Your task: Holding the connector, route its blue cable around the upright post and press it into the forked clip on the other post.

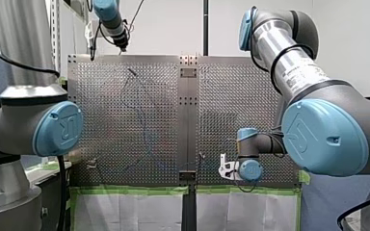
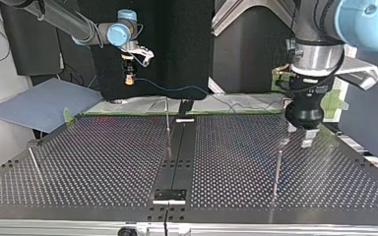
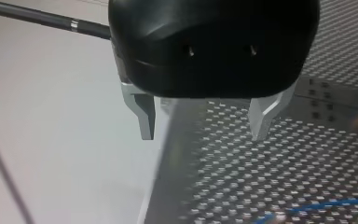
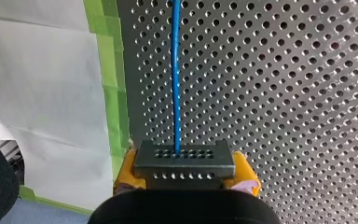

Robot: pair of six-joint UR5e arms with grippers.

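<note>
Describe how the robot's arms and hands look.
My left arm and my right arm are silver tubes with grey joints and pale blue caps stamped with a logo; a black cable loops along each. The right one bears a printed label. My left hand is rounded black with two pointed metal fingers; my right hand is black with yellow pads.

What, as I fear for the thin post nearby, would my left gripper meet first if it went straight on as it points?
Most likely the perforated table, near its edge; my left gripper, open, points at it with nothing between. The post seems beside that line, though depth is unclear.
</note>
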